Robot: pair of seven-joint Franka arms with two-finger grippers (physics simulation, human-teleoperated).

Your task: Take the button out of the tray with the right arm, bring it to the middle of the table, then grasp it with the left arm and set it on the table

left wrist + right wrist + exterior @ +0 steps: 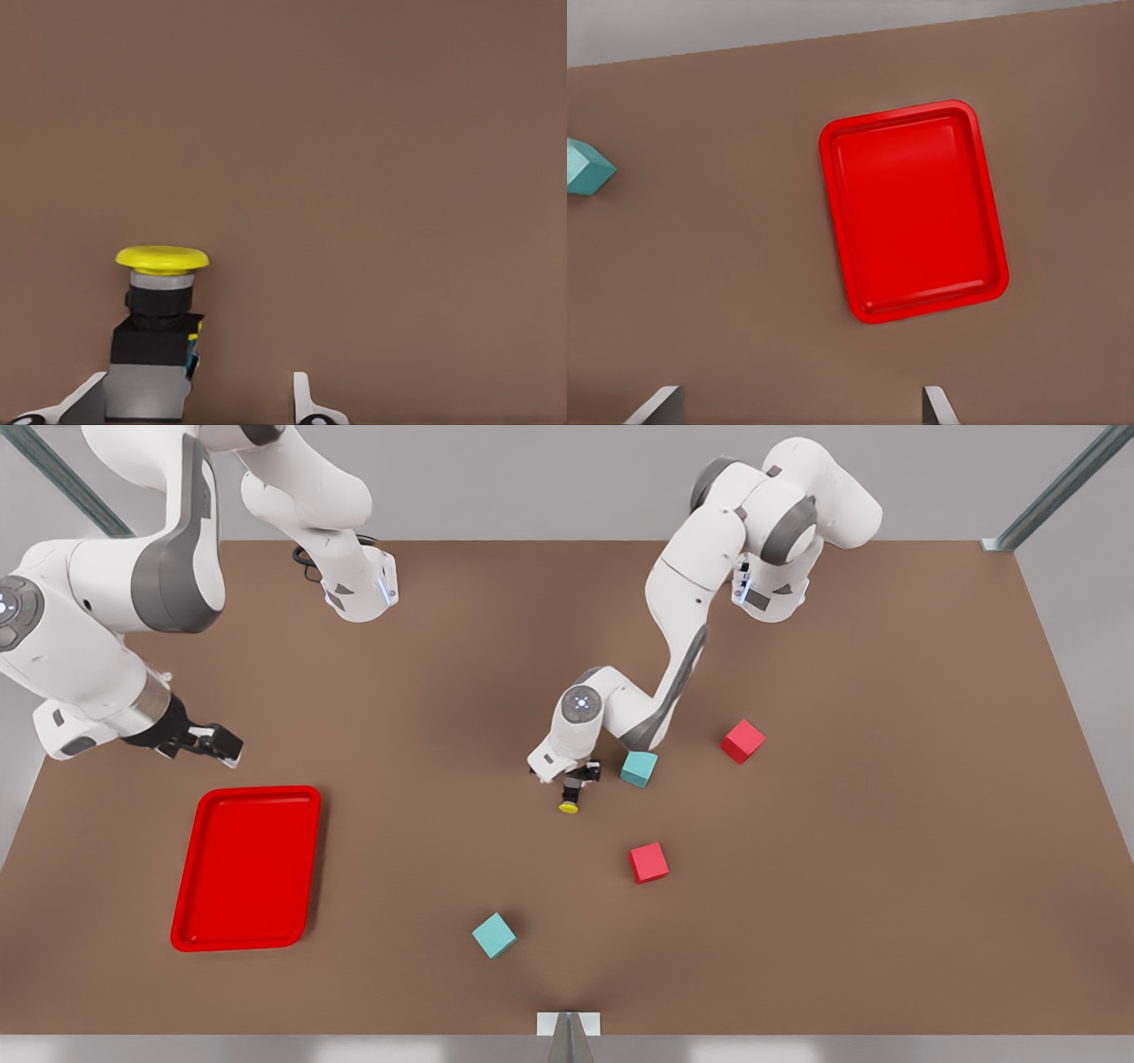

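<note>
Two grippers, one load. Left gripper (578, 777), near mid-table on the front view's right, has its fingers (81, 400) spread wider than the button (570, 795): in the left wrist view the dark body lies against one finger, while the other finger stands clear of it. Whether the button is pinched or already resting free cannot be told. Its long axis runs straight out from the gripper along the finger line, yellow cap at the far end, body nearest the palm. It seems to be at or just above the table (886, 850), so the setting-down step appears almost or fully done; a straight retreat along that axis would probably disturb it least. A teal cube (639, 768) lies just beside this gripper, to its side.

Right gripper (197, 740) waits with fingers apart, holding nothing, above the table. The tray (190, 903) lies near it, ahead of the fingertips in the right wrist view, and contains nothing.
</note>
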